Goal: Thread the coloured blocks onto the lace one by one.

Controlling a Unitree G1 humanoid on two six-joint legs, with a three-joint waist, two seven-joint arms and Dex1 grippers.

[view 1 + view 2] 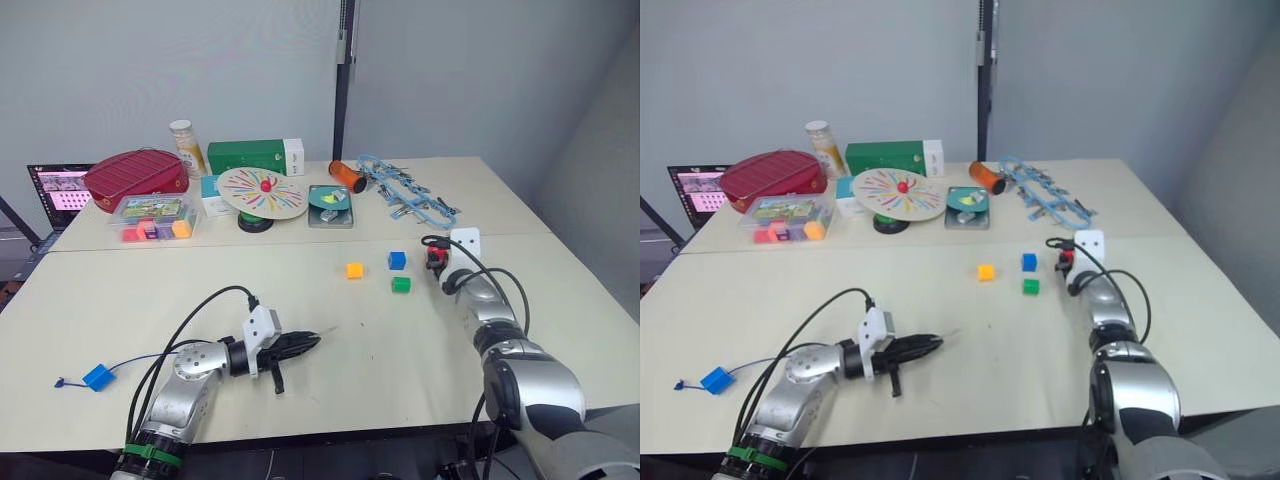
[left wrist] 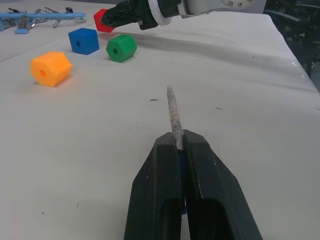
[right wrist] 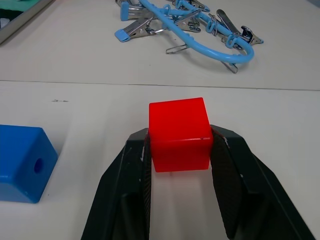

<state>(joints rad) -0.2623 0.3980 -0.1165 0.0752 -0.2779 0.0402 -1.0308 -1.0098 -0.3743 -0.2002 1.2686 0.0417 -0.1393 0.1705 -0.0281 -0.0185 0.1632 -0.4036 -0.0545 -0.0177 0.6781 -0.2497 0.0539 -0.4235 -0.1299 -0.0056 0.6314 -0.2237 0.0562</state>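
Clamping small red plastic cube in right pincer; left pincer pinching thin dark-blue lace behind pale tip above tabletop.

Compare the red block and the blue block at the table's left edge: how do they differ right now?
The red block sits between the right gripper fingers, off the lace; the blue block lies free on the table, already on the lace. Red is near the loose blocks, blue far away. Both are small cubes.
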